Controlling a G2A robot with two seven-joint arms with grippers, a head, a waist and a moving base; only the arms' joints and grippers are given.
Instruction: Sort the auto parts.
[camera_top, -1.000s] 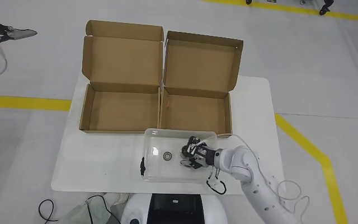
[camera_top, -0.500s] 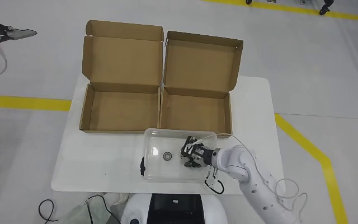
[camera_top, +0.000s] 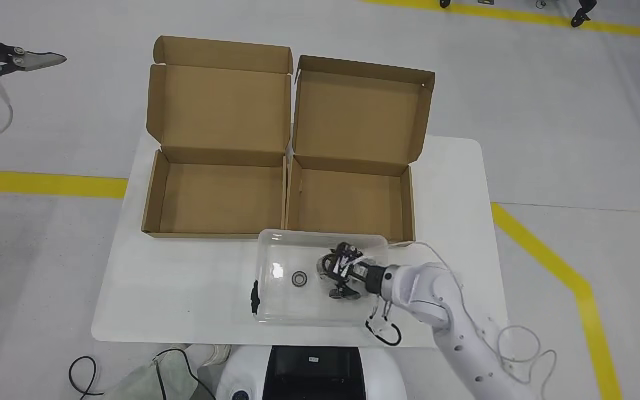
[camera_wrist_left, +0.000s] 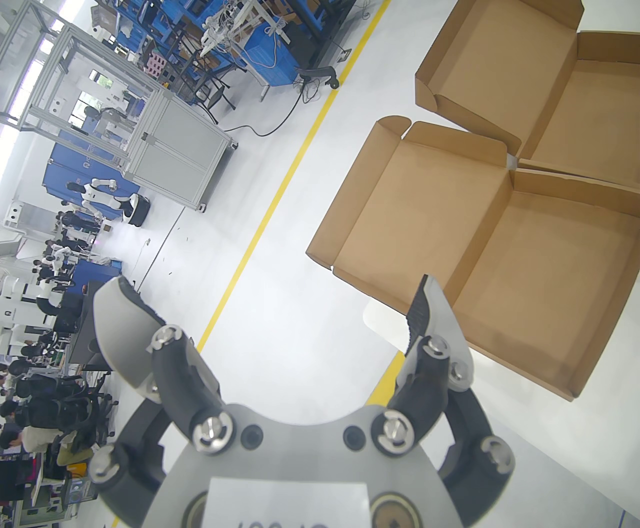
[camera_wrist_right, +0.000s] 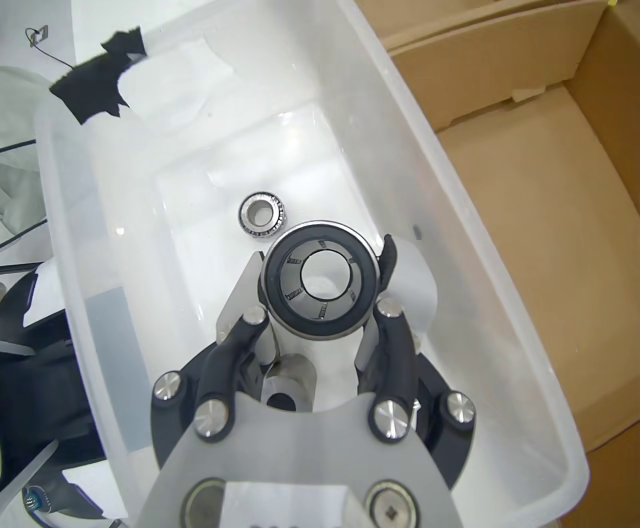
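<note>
We log the right gripper (camera_top: 338, 271) inside the clear bin (camera_top: 300, 233), lower centre of the top view. Its fingers are clamped on the large black-rimmed bearing (camera_wrist_right: 320, 285), which is held squarely between them. We see the small bearing (camera_wrist_right: 262, 212) on the bin floor just beyond. The left gripper (camera_wrist_left: 274, 300) is spread wide and holds nothing.

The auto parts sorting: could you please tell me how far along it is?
Nothing is sorted yet: both cardboard boxes are empty. In hand: the right gripper grips the large bearing inside the clear bin. Remaining: boxing it, then the small bearing and the other metal part lying in the bin.
</note>
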